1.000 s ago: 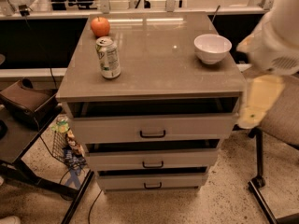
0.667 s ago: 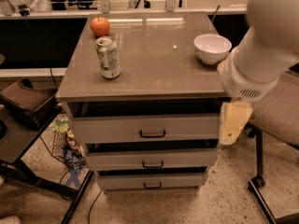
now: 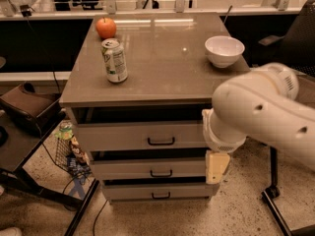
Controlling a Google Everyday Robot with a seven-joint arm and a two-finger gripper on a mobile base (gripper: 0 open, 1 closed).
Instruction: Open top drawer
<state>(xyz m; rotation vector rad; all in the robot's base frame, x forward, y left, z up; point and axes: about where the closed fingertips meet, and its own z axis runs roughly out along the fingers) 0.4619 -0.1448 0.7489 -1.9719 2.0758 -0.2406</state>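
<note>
The top drawer (image 3: 123, 135) is the tallest light grey front of three under the brown cabinet top, with a small black bar handle (image 3: 161, 141) at its middle. A dark gap shows above its front. My gripper (image 3: 215, 173), a cream-coloured piece, hangs down from the white arm (image 3: 256, 112) in front of the cabinet's right edge. It sits to the right of and below the handle, level with the middle drawer (image 3: 147, 168), and is not touching the handle.
On the cabinet top stand a green soda can (image 3: 114, 61), an apple (image 3: 106, 28) and a white bowl (image 3: 224, 50). The bottom drawer (image 3: 152, 191) is below. A wire basket of bottles (image 3: 69, 154) and a dark stand (image 3: 19, 146) are at left; a chair base (image 3: 273, 200) is at right.
The arm has swung left and down from the right edge of view. The gripper now hangs lower, in front of the cabinet's right side. The drawers look unchanged.
</note>
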